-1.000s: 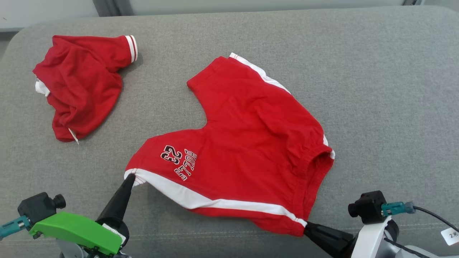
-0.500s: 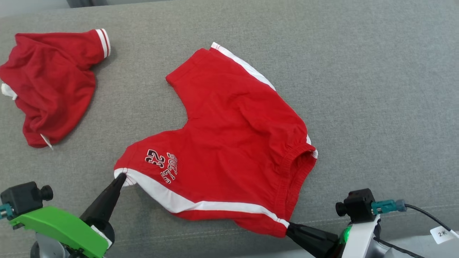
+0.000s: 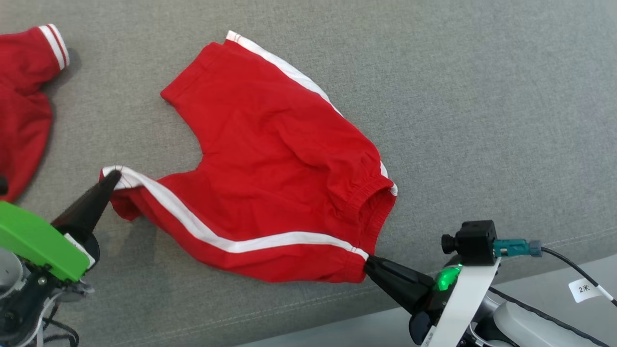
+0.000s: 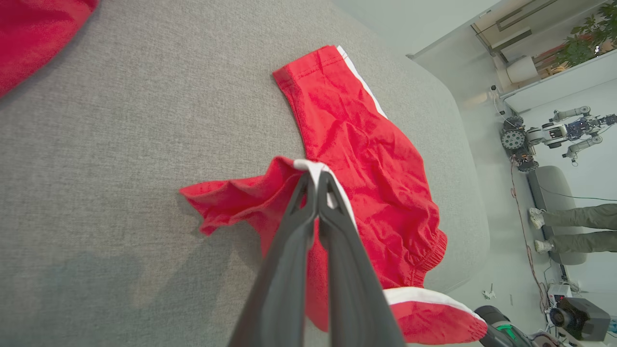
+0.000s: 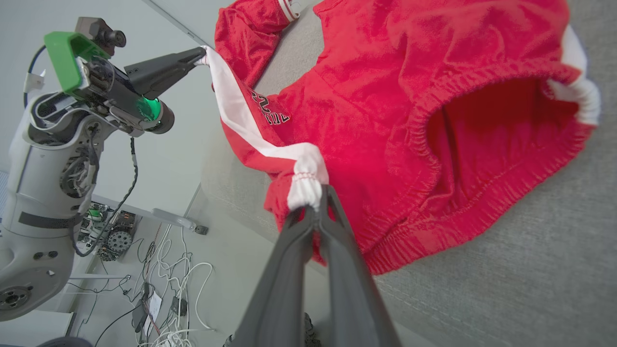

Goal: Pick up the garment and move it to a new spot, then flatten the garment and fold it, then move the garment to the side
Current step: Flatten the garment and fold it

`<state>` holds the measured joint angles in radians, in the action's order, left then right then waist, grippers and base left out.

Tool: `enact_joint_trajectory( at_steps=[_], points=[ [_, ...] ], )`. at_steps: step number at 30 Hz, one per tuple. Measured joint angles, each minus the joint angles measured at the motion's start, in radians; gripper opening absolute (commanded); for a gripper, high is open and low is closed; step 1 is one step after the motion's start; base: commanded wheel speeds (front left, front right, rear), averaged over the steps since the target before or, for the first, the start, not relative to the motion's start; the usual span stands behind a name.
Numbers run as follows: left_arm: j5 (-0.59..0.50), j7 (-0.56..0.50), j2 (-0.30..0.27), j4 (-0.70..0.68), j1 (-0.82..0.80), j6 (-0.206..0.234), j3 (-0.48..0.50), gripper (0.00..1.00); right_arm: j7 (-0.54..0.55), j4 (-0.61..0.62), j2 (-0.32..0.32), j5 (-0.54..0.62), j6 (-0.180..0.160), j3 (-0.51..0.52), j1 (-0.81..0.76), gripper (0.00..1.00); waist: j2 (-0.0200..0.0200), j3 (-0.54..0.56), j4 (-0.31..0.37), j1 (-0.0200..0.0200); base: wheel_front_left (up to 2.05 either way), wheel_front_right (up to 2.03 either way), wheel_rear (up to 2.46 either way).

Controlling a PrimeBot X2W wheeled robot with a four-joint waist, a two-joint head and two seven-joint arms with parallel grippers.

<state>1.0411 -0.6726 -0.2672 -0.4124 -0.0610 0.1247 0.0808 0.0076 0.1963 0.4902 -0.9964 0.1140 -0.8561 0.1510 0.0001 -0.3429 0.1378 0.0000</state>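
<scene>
The red shorts [image 3: 270,159] lie spread on the grey cushion [image 3: 482,96], near edge lifted. My left gripper [image 3: 112,178] pinches the leg hem, my right gripper [image 3: 370,261] the waistband corner. I judge the fold barely begun, with the move aside not yet done.

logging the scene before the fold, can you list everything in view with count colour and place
shorts: one, red with white side stripes, spread on the cushion, near edge lifted
second garment: one, red with a white-striped cuff, crumpled at the cushion's far left
cushion: one, grey fabric, under both garments
person's legs: two, olive trousers and pale shoes, on the floor in the left wrist view's background
cables: several, white and dark, on the floor in the right wrist view
left gripper: one, dark, shut on the shorts' leg hem
right gripper: one, dark, shut on the shorts' waistband corner
</scene>
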Motion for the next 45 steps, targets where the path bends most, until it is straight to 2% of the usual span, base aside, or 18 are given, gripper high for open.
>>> enact_joint_trajectory(
  at_steps=[3,14,19,30,36,45],
  points=[
    [-0.003,-0.066,0.004,0.032,-0.082,0.000,0.011,0.00,-0.008,-0.008,-0.024,-0.001,0.000,-0.003,0.025,0.00,0.0000,-0.031,0.019,0.0000,0.00,0.00,0.00],
    [-0.200,-0.220,-0.008,0.172,-0.388,0.000,0.078,0.00,-0.057,-0.073,-0.109,-0.019,0.001,0.026,0.149,0.00,0.0000,-0.125,0.103,0.0001,0.00,0.00,0.00],
    [-0.265,-0.284,-0.001,0.211,-0.518,0.000,0.046,0.00,-0.081,-0.113,-0.117,-0.044,0.009,0.045,0.160,0.00,0.0000,-0.150,0.141,0.0000,0.00,0.00,0.00],
    [-0.379,-0.393,0.048,0.280,-0.705,0.000,-0.033,0.00,-0.109,-0.165,-0.146,-0.053,0.009,0.004,0.169,0.00,0.0000,-0.169,0.177,0.0001,0.00,0.00,0.00],
    [-0.404,-0.421,0.076,0.324,-0.760,0.000,-0.031,0.00,-0.147,-0.164,-0.156,-0.060,0.009,0.000,0.190,0.00,0.0000,-0.160,0.194,0.0000,0.00,0.00,0.00],
    [-0.492,-0.448,0.119,0.387,-0.845,0.000,-0.001,0.00,-0.198,-0.141,-0.129,-0.060,0.009,0.041,0.207,0.00,0.0000,-0.165,0.213,0.0000,0.00,0.00,0.00]
  ],
)
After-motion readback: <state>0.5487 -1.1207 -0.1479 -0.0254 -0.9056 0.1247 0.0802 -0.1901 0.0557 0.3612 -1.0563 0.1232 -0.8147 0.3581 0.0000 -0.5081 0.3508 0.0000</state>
